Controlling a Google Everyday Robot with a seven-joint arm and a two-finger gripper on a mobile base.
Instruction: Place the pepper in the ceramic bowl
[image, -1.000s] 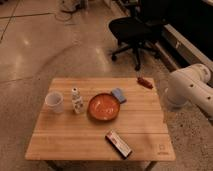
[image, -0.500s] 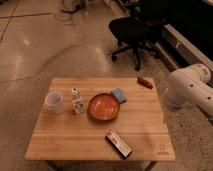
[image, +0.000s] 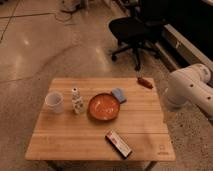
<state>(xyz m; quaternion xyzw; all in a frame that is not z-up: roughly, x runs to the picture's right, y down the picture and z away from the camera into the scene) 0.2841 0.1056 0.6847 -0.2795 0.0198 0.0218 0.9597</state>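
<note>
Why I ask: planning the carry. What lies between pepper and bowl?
A blue pad by the bowl, else bare table to the pepper, camera view. Gripper under the arm, right.

Dark red pepper (image: 145, 82); orange-red ceramic bowl (image: 92, 108), pale-flecked inside; light wooden table (image: 75, 136); white arm (image: 187, 87), its gripper out of view.

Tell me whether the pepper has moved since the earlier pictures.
No. The pepper stays at the far corner of the table nearest the arm; the gripper is out of view.
</note>
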